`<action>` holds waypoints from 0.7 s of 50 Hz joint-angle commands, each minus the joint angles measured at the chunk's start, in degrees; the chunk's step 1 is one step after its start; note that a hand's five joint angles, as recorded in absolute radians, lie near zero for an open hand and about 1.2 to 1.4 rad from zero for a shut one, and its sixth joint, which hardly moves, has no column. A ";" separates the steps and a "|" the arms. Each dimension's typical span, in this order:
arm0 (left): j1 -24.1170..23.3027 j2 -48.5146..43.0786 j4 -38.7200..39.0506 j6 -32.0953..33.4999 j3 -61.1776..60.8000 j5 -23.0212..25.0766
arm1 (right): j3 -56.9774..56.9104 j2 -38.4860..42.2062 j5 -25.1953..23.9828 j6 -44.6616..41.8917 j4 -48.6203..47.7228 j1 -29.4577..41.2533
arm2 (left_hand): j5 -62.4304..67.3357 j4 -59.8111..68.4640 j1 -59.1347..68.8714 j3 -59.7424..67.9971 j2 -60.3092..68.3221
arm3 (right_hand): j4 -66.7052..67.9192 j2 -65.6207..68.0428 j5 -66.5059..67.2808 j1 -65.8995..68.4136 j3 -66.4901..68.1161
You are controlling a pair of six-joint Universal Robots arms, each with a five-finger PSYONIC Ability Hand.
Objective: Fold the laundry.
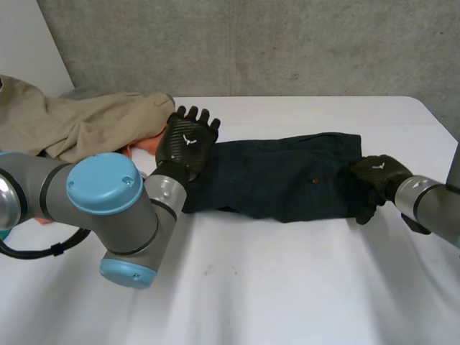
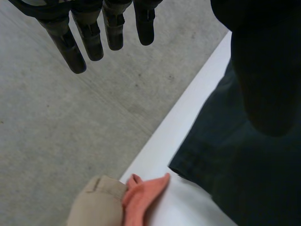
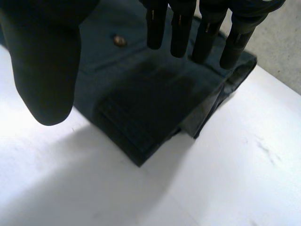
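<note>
Head view, going from the left: a beige garment (image 1: 79, 122) is lying bunched at the far corner of the white table (image 1: 287, 287), with a salmon-pink cloth (image 1: 144, 148) peeking out beside it. Just beside those, my left hand (image 1: 188, 140) is standing up over the left end of the dark trousers (image 1: 280, 180). Its fingers are pointing straight and gripping nothing. The trousers are lying flat mid-table, their long axis running across from side to side, so that 1 end is falling to each of the 2 hands. At the right end, my right hand (image 1: 377, 180) is sitting at the edge of the cloth.

In the left wrist view, the left hand (image 2: 66, 42) is hanging with fingers straight and bare, while the trousers (image 2: 235, 165) are lying on the thumb side, below the palm and apart from the fingertips. The pink cloth (image 2: 143, 195) and beige garment (image 2: 96, 207) are sitting close to that trouser end.

In the right wrist view, the right hand (image 3: 42, 70) is spreading thumb and straight fingers (image 3: 178, 28) over the doubled right end of the trousers (image 3: 141, 108), near a metal rivet (image 3: 119, 40), pinching nothing. I am judging the right hand the nearer for a grasp. The left would be needing to come down toward its thumb side.
</note>
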 commanded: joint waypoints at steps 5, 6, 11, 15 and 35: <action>0.13 -0.28 -1.10 -1.57 -0.20 -0.01 | -1.71 8.02 0.89 -1.27 -6.90 -0.03 | -2.74 -1.67 -0.97 -2.10 -1.71 | 55.89 57.08 55.49 56.25 55.78; 0.13 -0.28 -1.19 -1.57 -0.20 -0.09 | -1.71 7.93 1.33 -1.27 -7.07 -0.11 | -2.74 -1.67 -0.97 -2.10 -1.71 | 59.07 60.26 58.67 59.43 58.96; 0.13 0.77 -1.37 -1.57 -0.46 -0.10 | 2.41 4.78 6.86 -0.83 -14.79 -1.43 | -2.74 -1.67 -0.97 -2.10 -1.71 | 59.10 60.29 58.70 59.46 58.99; 0.13 3.67 -1.37 -1.66 -1.78 -0.01 | 7.33 -6.99 8.36 -3.37 -18.59 -3.27 | -2.74 -1.67 -0.97 -2.10 -1.71 | 59.10 60.29 58.70 59.46 58.99; 0.30 11.76 -1.46 -4.47 -7.85 -0.01 | 1.81 -9.48 -6.03 -36.51 -17.52 5.14 | -2.74 -1.67 -0.97 -2.10 -1.71 | 59.10 60.29 58.70 59.46 58.99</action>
